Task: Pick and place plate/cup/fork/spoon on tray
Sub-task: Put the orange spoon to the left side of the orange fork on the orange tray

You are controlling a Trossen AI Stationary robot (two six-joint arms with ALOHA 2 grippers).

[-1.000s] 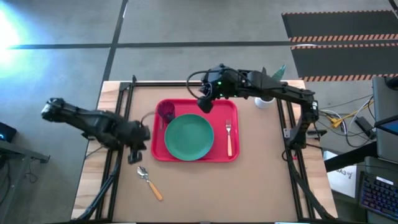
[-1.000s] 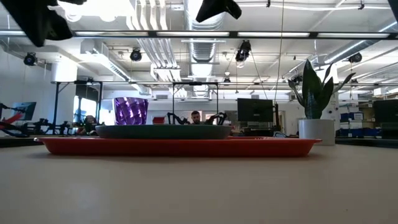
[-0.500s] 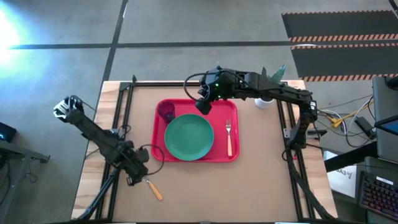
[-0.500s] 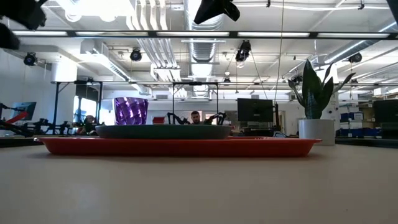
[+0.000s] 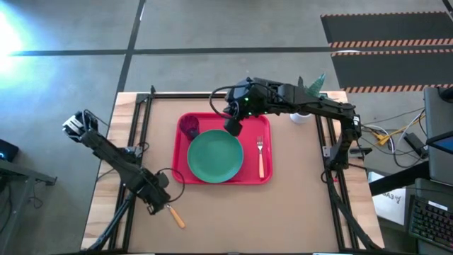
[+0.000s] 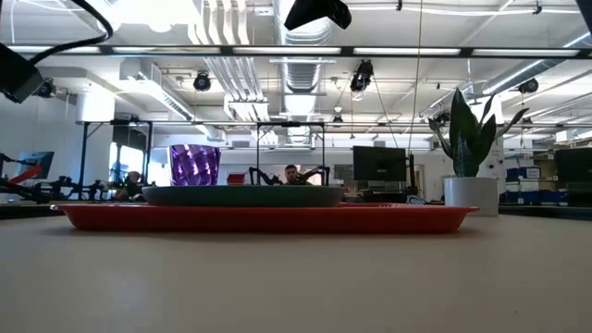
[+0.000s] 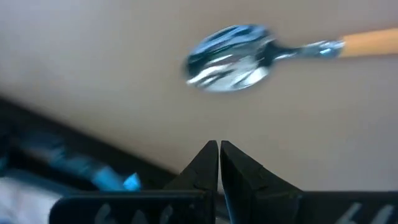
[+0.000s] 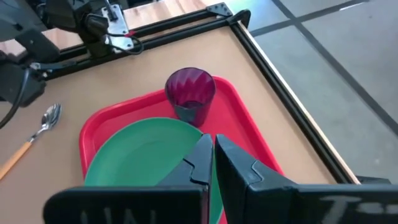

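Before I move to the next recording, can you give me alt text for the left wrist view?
The spoon lies on the tan table, its shiny bowl just ahead of the left gripper, whose two dark fingers are shut together and empty.

No text, label, brand, number or sign is legible anywhere in these views.
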